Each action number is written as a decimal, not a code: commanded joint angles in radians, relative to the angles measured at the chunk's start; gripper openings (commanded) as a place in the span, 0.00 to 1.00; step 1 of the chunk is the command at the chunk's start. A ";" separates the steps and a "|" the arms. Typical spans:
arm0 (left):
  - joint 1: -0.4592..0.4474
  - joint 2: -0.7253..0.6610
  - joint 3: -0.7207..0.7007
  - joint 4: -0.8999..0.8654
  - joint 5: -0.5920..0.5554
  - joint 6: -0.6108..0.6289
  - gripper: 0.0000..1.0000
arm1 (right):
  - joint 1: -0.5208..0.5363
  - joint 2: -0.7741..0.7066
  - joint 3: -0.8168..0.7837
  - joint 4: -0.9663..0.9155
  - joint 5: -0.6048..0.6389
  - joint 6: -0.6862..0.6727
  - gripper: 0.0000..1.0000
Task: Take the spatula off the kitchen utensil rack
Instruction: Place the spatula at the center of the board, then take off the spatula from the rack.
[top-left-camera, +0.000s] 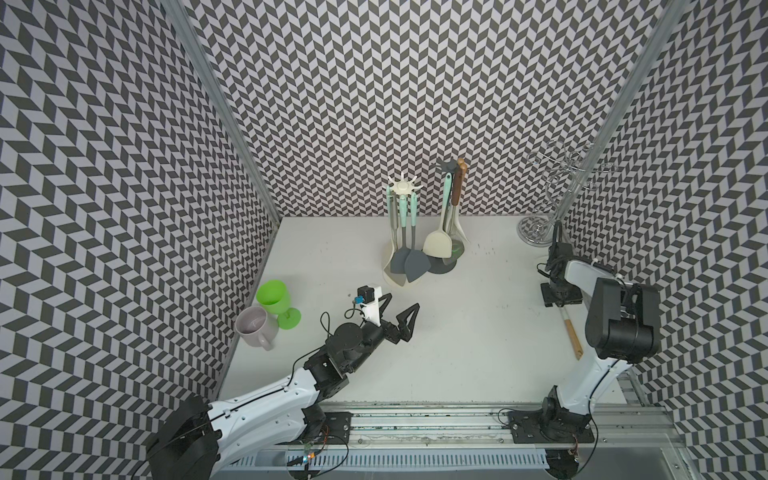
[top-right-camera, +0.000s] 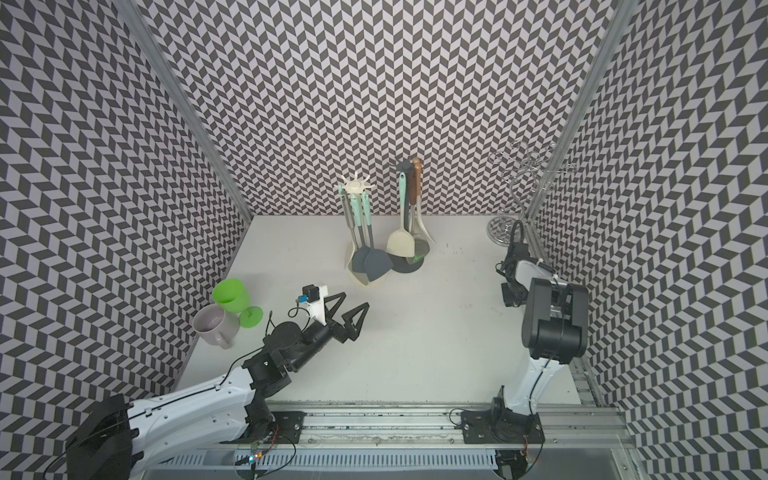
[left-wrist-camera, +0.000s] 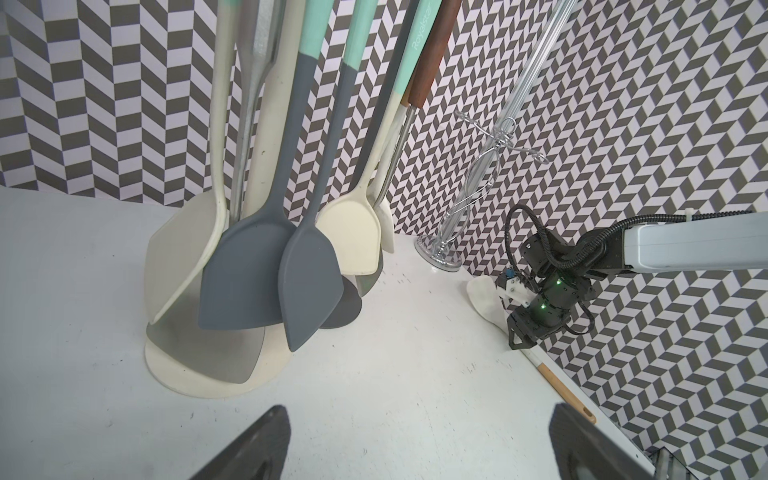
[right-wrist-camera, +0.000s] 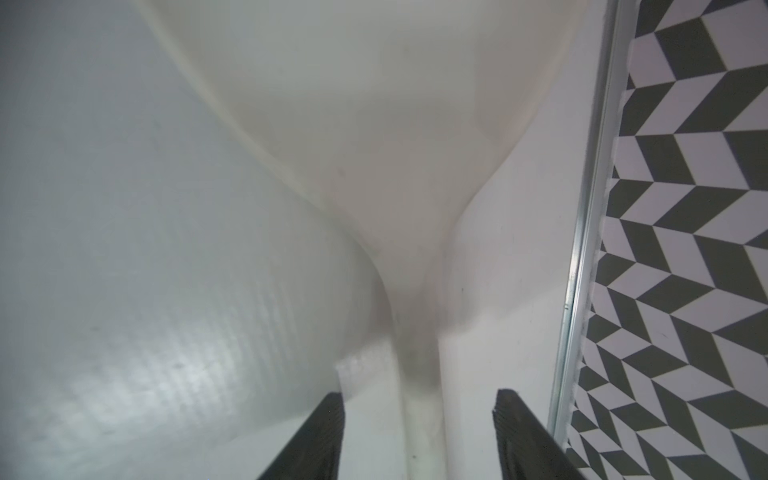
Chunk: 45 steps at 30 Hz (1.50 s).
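Two grippers, both apart. I see the left gripper (top-left-camera: 404, 300) wide over the front counter (top-left-camera: 478, 332). The right gripper (right-wrist-camera: 419, 397) straddles, without pinching, the spatula (top-left-camera: 573, 338), which lies flat on the counter along the right wall, well apart from the cream rack (top-left-camera: 401, 189) and dark rack (top-left-camera: 446, 266) at the back.

Left arm (top-left-camera: 266, 399), right arm (top-left-camera: 590, 376): white shell links, black motor joints, black base plates (top-left-camera: 548, 432) bolted down. Left tool (top-left-camera: 402, 301): black ribbed triangular fingers (left-wrist-camera: 257, 449), white camera block (top-left-camera: 371, 305), thin black cable loops (top-left-camera: 324, 322). Green lights (left-wrist-camera: 550, 291) on right wrist.
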 joint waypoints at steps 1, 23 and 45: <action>0.005 -0.026 -0.022 0.045 0.036 -0.002 0.99 | 0.005 -0.115 0.047 0.016 -0.129 0.068 0.66; -0.019 -0.059 -0.046 0.083 0.037 0.107 0.99 | 0.095 -0.869 -0.323 0.387 -0.604 0.491 1.00; -0.020 0.181 0.045 0.083 0.010 0.147 0.99 | 0.187 -1.080 -0.795 0.846 -0.729 0.970 1.00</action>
